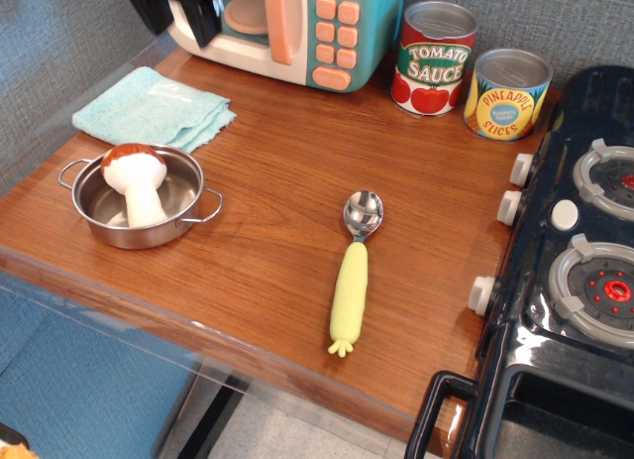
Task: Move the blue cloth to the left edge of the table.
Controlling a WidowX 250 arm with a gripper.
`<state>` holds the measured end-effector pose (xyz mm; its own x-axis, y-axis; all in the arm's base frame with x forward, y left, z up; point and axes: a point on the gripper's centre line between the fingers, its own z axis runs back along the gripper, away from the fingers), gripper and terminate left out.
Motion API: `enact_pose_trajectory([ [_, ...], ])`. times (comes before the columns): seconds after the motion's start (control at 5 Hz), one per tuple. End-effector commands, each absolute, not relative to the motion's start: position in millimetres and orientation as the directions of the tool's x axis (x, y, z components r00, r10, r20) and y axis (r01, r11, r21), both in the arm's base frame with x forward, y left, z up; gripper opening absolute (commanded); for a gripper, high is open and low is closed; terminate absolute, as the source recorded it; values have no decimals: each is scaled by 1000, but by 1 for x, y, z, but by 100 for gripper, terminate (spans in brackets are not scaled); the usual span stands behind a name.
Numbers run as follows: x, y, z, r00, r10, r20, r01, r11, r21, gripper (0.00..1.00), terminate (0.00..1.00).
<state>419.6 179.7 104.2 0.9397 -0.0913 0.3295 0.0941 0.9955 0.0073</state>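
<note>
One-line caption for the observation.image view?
Blue cloth lies at the table's left edge, gripper raised above it, near pot.

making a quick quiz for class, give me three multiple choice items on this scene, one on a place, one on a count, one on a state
1. Where does the blue cloth lie?
A. at the table's left edge
B. beside the stove
C. under the spoon

2. How many cans stand at the back?
A. one
B. two
C. four

3. How is the gripper?
A. clamped on the cloth
B. inside the pot
C. raised, off the cloth

Key: 1 A, cloth sits behind the pot at the left edge; 2 B, tomato sauce can and pineapple can; 3 C, it hangs near the toy microwave.
</note>
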Motion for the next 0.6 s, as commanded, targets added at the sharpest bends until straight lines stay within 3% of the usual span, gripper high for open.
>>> enact_pose_trajectory([
  [0.0, 398, 162, 131, 900, -51, 433, 2, 994, 113, 100, 0],
  [0.2, 398, 162, 131, 900, -51, 433, 2, 994, 113, 100, 0],
  [0.4, 398, 162, 131, 900, -51, 433, 2, 994, 113, 100, 100],
])
